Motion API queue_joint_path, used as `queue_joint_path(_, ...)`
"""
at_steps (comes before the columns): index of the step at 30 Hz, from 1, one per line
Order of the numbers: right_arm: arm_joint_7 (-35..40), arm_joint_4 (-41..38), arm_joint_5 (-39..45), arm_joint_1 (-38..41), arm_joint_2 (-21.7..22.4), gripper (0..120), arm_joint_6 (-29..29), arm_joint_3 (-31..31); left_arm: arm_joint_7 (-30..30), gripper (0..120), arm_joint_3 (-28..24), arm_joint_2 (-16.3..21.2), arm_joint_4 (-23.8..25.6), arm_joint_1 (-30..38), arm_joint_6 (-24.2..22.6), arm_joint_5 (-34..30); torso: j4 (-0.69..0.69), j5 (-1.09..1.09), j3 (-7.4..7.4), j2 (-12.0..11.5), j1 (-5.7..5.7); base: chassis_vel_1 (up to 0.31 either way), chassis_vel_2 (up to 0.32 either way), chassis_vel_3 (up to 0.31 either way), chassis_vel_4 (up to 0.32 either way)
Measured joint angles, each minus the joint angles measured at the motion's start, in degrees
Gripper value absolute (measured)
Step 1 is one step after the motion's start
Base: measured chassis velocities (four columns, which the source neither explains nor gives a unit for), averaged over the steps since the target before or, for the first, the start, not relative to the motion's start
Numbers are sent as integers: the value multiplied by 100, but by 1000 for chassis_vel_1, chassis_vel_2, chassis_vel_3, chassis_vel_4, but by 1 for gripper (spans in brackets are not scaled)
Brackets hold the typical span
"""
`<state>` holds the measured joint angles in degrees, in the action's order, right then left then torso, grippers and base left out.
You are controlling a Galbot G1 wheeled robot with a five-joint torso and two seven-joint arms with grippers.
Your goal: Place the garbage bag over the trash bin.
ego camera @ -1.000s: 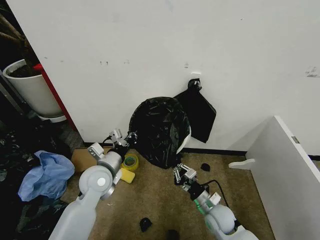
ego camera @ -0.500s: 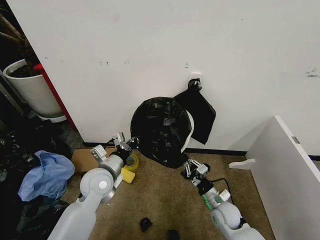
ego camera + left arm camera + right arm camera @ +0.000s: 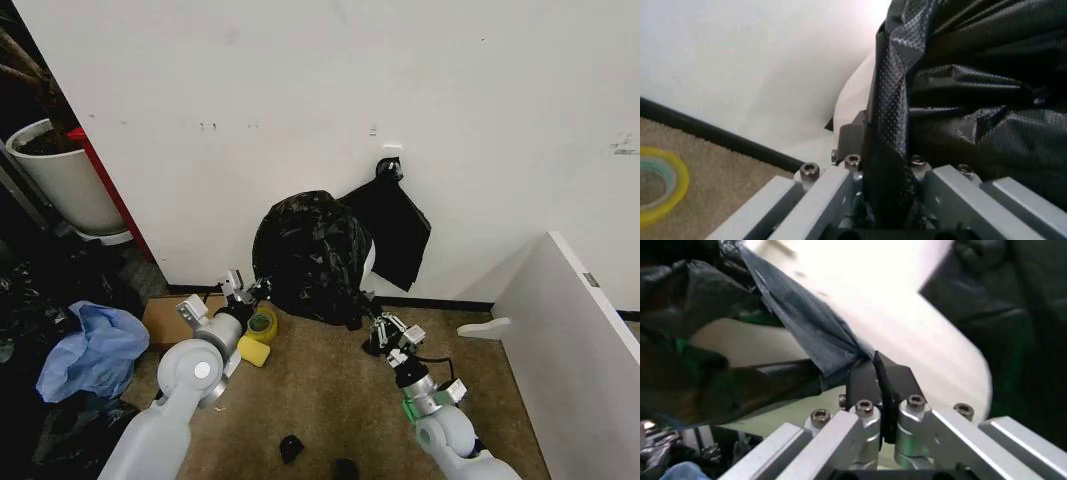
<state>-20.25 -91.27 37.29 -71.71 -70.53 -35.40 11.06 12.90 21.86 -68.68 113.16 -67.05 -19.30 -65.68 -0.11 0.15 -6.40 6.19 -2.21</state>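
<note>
The glossy black garbage bag (image 3: 308, 255) is draped over the trash bin (image 3: 368, 263), which stands against the wall with a thin cream sliver showing at its right side. My left gripper (image 3: 254, 291) is low at the bag's left edge. In the left wrist view it (image 3: 883, 165) is shut on a taut strip of the garbage bag (image 3: 973, 100), beside the bin's wall (image 3: 853, 100). My right gripper (image 3: 378, 329) is at the bag's lower right. It (image 3: 878, 377) is shut on a corner of the bag's film (image 3: 807, 330) against the white bin (image 3: 907, 315).
A matte black bag (image 3: 397, 228) hangs from a wall hook behind the bin. A yellow tape roll (image 3: 262, 323), a yellow sponge (image 3: 252, 351) and a cardboard box (image 3: 160, 318) lie left of it. A blue bag (image 3: 90, 345) and a plant pot (image 3: 65, 180) are farther left. A white panel (image 3: 580, 340) stands at the right.
The bag now covers more of the bin, hiding most of the white side. My right gripper has moved up towards the wall with the bag's edge; the left has shifted slightly.
</note>
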Motion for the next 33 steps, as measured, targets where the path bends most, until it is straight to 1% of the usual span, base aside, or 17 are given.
queue_joint_path(6,146,142,7,45,-14,0,66,0,32,0,81,23,152,-105,-79,-117,0,0,0,0,0,0,0,0,0)
queue_joint_path(13,774,142,-428,72,-47,0,403,-28,69,0,101,44,331,-193,-203,-163,0,0,0,0,0,0,0,0,0)
queue_joint_path(18,934,177,-644,56,-36,0,534,-81,84,0,100,35,389,-204,-208,-175,0,0,0,0,0,0,0,0,0)
queue_joint_path(20,885,242,-755,25,-25,0,525,-132,92,0,72,12,433,-203,-207,-179,0,1,0,0,0,0,0,0,0)
queue_joint_path(23,533,318,-914,-40,-21,0,396,-182,93,0,-15,-37,485,-175,-170,-180,-1,1,0,0,0,0,0,0,0)
queue_joint_path(26,476,340,-1086,-46,-39,0,319,-193,95,0,-60,-61,504,-165,-168,-180,-1,0,0,0,0,0,0,0,0)
queue_joint_path(27,549,349,-1396,-27,-76,0,222,-189,110,0,-134,-87,538,-169,-184,-176,-1,1,0,0,0,0,0,0,0)
queue_joint_path(28,780,349,-1735,17,-115,0,164,-163,122,0,-179,-102,577,-193,-222,-165,-1,0,0,0,0,0,0,0,0)
queue_joint_path(29,1227,336,-2126,51,-143,0,181,-136,147,0,-207,-108,617,-234,-263,-156,-2,0,0,0,0,0,0,0,0)
queue_joint_path(30,1841,293,-2608,103,-161,0,291,-76,181,0,-229,-108,651,-297,-315,-144,1,2,0,0,0,0,0,0,0)
queue_joint_path(31,1841,293,-2608,103,-161,0,291,-76,181,0,-229,-108,651,-297,-315,-144,1,2,0,0,0,0,0,0,0)
queue_joint_path(32,2165,255,-2837,125,-157,0,379,-36,205,0,-247,-104,673,-338,-352,-143,1,-2,0,0,0,0,0,0,0)
queue_joint_path(33,2310,238,-2927,125,-148,0,433,-22,220,0,-254,-95,684,-357,-379,-142,1,-1,0,0,0,0,0,0,0)
